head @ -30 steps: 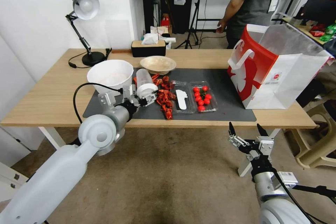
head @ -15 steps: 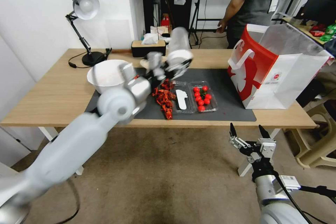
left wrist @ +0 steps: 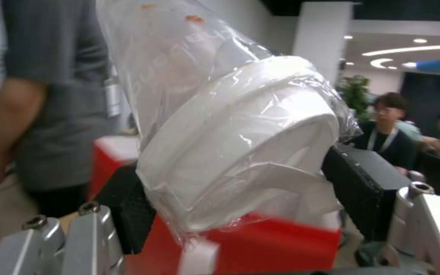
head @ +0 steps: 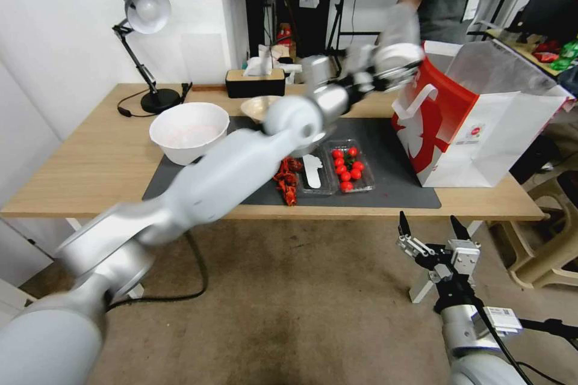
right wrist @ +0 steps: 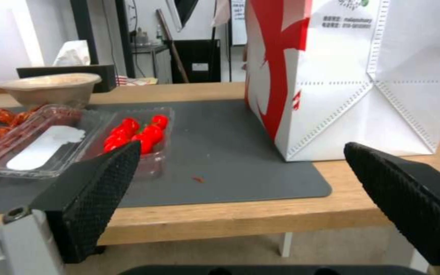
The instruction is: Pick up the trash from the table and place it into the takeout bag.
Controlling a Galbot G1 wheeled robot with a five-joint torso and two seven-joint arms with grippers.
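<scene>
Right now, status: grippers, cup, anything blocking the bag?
Left gripper shut on clear cup, raised beside takeout bag. Right gripper open, parked in front of table edge. Bag mouth unobstructed.

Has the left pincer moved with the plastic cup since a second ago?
Yes. The left pincer, shut on the plastic cup, swung from beside the white bowl rightward to the takeout bag.

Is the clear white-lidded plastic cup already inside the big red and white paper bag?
Not yet. The left gripper holds the clear white-lidded plastic cup in the air beside the bag top.
</scene>
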